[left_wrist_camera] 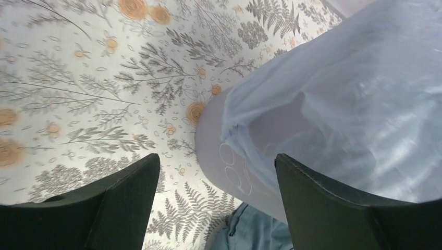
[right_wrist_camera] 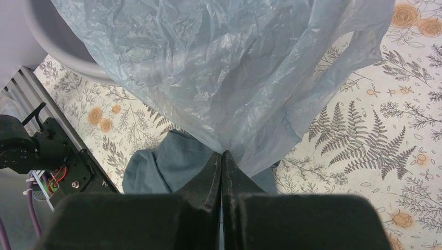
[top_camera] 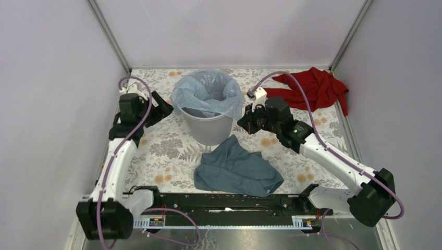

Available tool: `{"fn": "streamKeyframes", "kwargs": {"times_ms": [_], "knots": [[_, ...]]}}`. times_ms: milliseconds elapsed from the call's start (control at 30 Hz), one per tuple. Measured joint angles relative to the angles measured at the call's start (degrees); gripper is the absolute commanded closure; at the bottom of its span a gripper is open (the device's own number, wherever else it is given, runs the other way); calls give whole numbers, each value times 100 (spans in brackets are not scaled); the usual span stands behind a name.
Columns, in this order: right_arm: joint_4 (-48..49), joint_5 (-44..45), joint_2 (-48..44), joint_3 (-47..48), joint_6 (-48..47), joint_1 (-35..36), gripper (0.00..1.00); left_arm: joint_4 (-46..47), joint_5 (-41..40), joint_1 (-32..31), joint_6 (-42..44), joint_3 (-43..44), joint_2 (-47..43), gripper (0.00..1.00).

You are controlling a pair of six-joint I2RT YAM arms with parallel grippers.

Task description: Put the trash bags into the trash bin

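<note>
The light-grey trash bin (top_camera: 208,129) stands in the middle of the floral mat. The pale-blue trash bag (top_camera: 207,94) lines it, its edge draped over the rim. My right gripper (top_camera: 243,123) is at the bin's right side, shut on a fold of the bag's hanging edge; in the right wrist view the closed gripper (right_wrist_camera: 221,154) pinches the bag (right_wrist_camera: 219,67) below the bin (right_wrist_camera: 52,44). My left gripper (top_camera: 166,109) is open and empty just left of the bin; in its wrist view the gripper (left_wrist_camera: 216,159) faces the bin wall (left_wrist_camera: 211,135) and the bag (left_wrist_camera: 354,104).
An opaque slate-blue cloth (top_camera: 237,169) lies on the mat in front of the bin, and also shows in the right wrist view (right_wrist_camera: 167,161) and the left wrist view (left_wrist_camera: 253,232). A red cloth (top_camera: 312,88) lies at the back right. Walls close in the back and sides.
</note>
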Motion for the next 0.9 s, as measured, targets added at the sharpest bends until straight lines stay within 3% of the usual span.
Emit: {"fn": "streamKeyframes", "kwargs": {"times_ms": [267,533,667,900], "knots": [[59,-11,83,11,-2,0,100,-1016,-586,4,125,564,-968,9],[129,-17,48,11,0,0,100,-181,1130,0,-289,426,-1445,7],[133,-20,13,11,4,0,100,175,1648,-22,-503,282,-1257,18],[144,-20,-63,11,46,0,100,444,1746,-94,-719,201,-839,51]]}}
